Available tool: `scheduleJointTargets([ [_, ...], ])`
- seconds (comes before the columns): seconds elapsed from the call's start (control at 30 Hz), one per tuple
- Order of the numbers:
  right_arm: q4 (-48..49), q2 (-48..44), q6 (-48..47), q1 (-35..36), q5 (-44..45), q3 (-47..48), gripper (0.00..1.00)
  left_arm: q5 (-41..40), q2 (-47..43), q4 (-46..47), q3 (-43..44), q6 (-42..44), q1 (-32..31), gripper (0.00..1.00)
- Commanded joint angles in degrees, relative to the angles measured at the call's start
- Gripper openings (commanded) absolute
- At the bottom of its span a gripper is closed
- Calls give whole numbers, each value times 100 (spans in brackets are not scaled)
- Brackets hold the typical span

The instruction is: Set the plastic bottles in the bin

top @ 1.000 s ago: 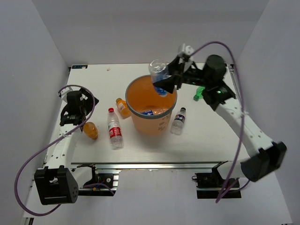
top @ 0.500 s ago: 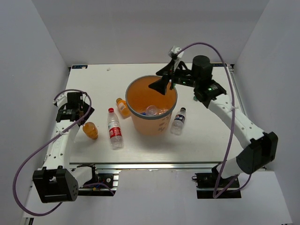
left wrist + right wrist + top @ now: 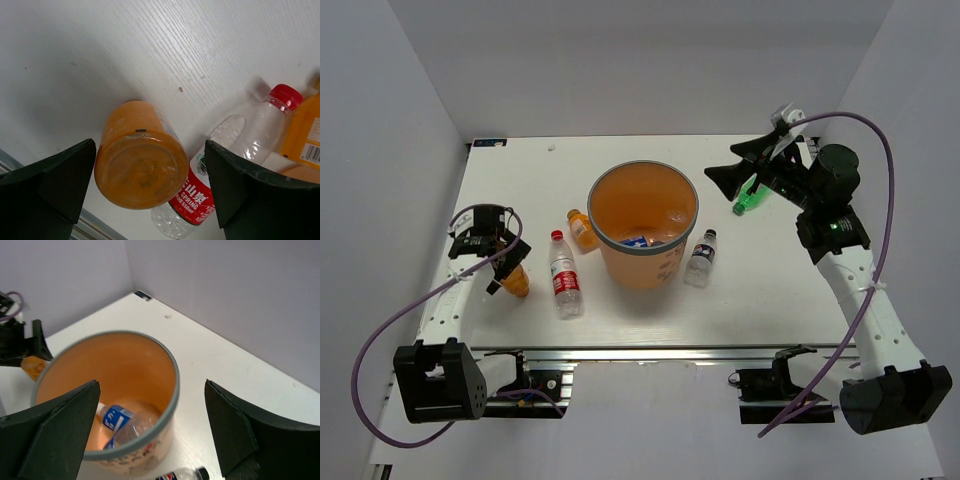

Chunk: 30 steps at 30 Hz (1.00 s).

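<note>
My right pincer [image 3: 151,390] gapes wide and empty beside the round orange plastic bin with a grey rim [image 3: 172,365]. In the bin lie two clear blue-labelled bottles [image 3: 125,421]. My left pincer [image 3: 150,145] is spread wide either side of a short orange bottle [image 3: 142,172], not clamped. The red-capped clear bottle [image 3: 565,275], the second orange bottle [image 3: 583,229], the small dark-capped bottle [image 3: 700,258] and the green bottle [image 3: 748,199] sit on the white table [image 3: 770,290], outside the bin.

One bucket [image 3: 645,265]; two orange bottles [image 3: 583,229], one green bottle [image 3: 746,203], four clear bottles [image 3: 565,275] (two lie in the bucket).
</note>
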Motion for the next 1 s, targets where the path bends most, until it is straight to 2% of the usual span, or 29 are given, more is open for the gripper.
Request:
scheduleJointTargets([
  [0.0,36,-204,57,-294,250,-342,89,52,51,155,-148,-114,-15,98],
  [0.17,27,-310,188,-663,224,-650,89,-80,148,296,-298,-316,-24,97],
  [0.23,27,-380,303,-725,277,-773,89,-80,122,340,-280,-316,-15,91],
  [0.5,203,-828,479,-1015,620,-1116,89,-414,113,24,115,-238,-24,47],
  [0.53,185,-881,426,-1033,637,-1125,89,-327,96,15,176,-220,-24,37],
  [0.6,72,-934,408,-1086,865,-1125,89,23,-44,32,466,-141,-24,26],
  [0.63,53,-943,391,-1103,970,-1125,89,182,-123,85,580,-97,-15,16],
  [0.73,-43,-925,391,-1173,1348,-1098,90,770,-526,654,1029,-35,-24,12],
  [0.8,-70,-873,400,-1217,1437,-1072,89,1183,-730,1550,1178,-87,-24,11],
  [0.83,-165,-794,400,-1226,1446,-1037,89,1855,-887,2284,1196,-96,-41,11],
  [0.87,-236,-741,408,-1244,1463,-950,89,2193,-932,2683,1205,-105,-76,11],
  [0.93,-298,-645,391,-1253,1472,-905,89,2634,-889,3395,1414,-123,-460,11],
  [0.97,-290,-609,373,-1261,1481,-905,89,2775,-706,3451,1582,-53,-637,11],
])
